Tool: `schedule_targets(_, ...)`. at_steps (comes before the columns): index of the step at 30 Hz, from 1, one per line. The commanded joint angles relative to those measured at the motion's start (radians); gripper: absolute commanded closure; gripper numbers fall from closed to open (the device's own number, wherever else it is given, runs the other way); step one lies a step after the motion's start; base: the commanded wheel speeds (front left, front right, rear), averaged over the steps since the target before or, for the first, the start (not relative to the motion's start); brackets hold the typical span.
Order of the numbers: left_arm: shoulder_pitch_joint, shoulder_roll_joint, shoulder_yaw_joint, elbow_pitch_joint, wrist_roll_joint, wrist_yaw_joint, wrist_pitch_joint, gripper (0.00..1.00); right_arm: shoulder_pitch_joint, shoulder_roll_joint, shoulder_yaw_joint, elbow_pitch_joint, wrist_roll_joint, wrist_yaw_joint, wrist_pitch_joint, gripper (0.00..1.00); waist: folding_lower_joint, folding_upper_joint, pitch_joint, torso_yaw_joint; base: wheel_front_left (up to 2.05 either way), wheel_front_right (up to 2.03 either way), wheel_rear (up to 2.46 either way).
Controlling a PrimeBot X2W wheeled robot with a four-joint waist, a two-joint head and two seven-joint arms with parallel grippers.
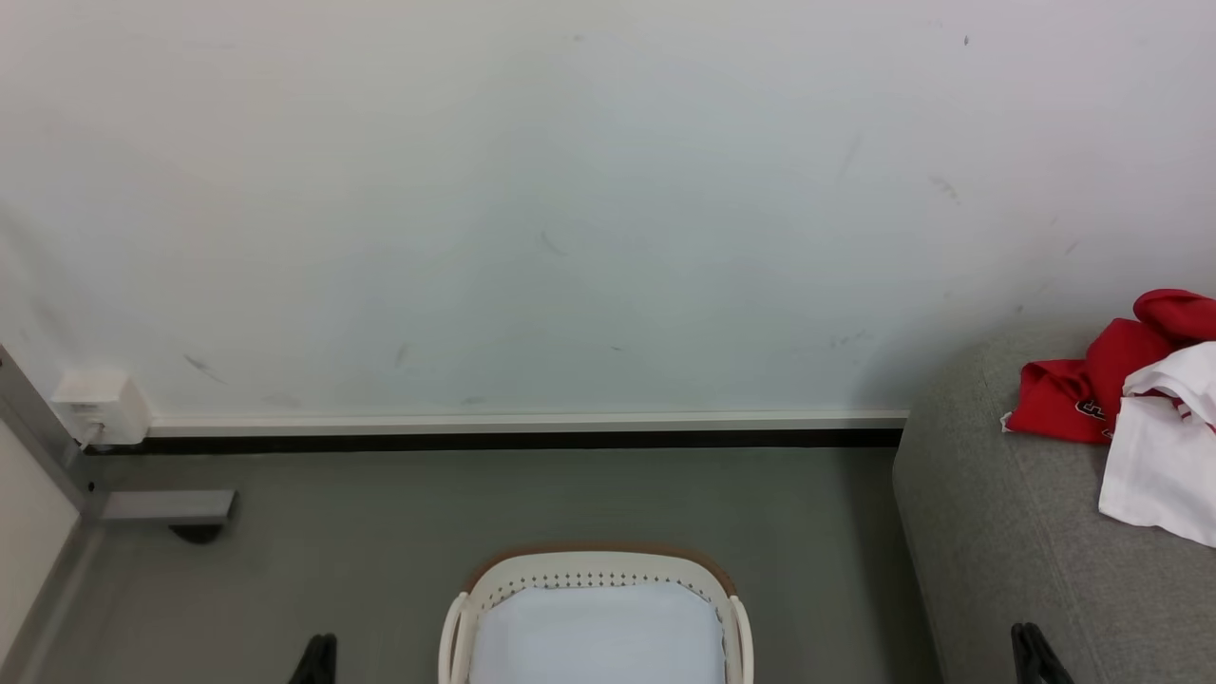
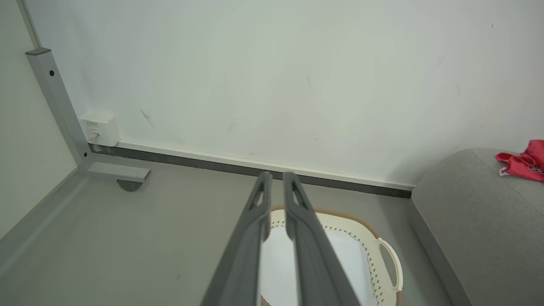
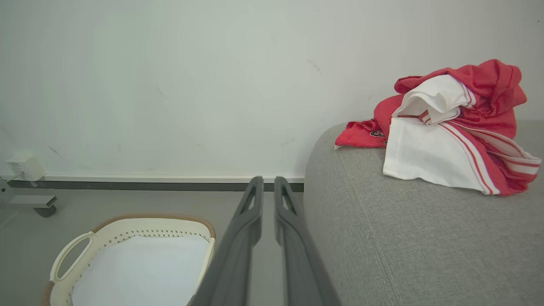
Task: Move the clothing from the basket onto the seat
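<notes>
The red and white clothing (image 1: 1140,418) lies in a crumpled heap on the light-grey seat (image 1: 997,532) at the right, and no gripper touches it. In the right wrist view the clothing (image 3: 446,127) shows its white panel and thin stripes on the seat (image 3: 403,238). The cream basket (image 1: 594,568) stands on the floor at the bottom centre, showing its pale lining. My left gripper (image 2: 276,176) hangs nearly shut to the left of the basket (image 2: 382,255). My right gripper (image 3: 265,180) is nearly shut too, in front of the seat. Both hold nothing.
A white wall with a dark skirting strip (image 1: 494,439) runs behind the basket. A grey metal frame foot (image 1: 166,506) and a small white wall box (image 1: 100,407) stand at the far left. Grey floor (image 1: 380,551) surrounds the basket.
</notes>
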Motion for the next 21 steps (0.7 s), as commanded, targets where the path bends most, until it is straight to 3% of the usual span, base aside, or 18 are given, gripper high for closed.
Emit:
schedule_targets(1, -0.005, -0.003, 0.005, 0.007, -0.019, 0.000, 0.009, 1.00, -0.007, 0.001, -0.005, 0.007, 0.021, 0.000, 0.010, 1.00, 0.0000, -0.0001, 0.001, 0.000, 0.00, 0.00, 0.00)
schedule_targets(21, -0.045, -0.018, 0.031, -0.019, -0.349, -0.004, 0.099, 1.00, -0.045, -0.002, -0.021, -0.024, 0.378, 0.000, 0.098, 1.00, 0.0000, -0.0001, 0.012, -0.005, 0.00, 0.00, 0.00)
